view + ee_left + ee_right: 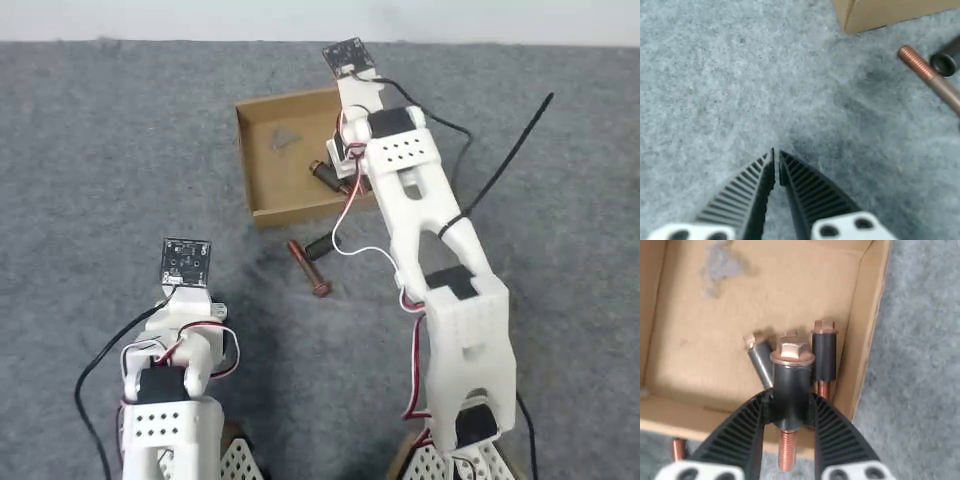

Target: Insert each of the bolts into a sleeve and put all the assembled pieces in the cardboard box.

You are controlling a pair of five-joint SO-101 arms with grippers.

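Observation:
My right gripper (789, 400) is shut on an assembled piece (790, 382), a copper bolt inside a black sleeve, held over the near right corner of the cardboard box (740, 295). Three more assembled pieces (760, 360) (824, 352) lie on the box floor just beyond it. A loose copper bolt (308, 267) and an empty black sleeve (322, 245) lie side by side on the carpet in front of the box (262, 150). My left gripper (776, 156) is shut with nothing in it, low over the carpet, with the bolt (930, 77) and sleeve (946, 60) ahead to its right.
Grey carpet (110, 150) covers the whole table. The right arm (440, 240) stretches from the front edge up to the box, with red and white cables hanging near the loose bolt. A black cable (510, 150) trails to the right of the box.

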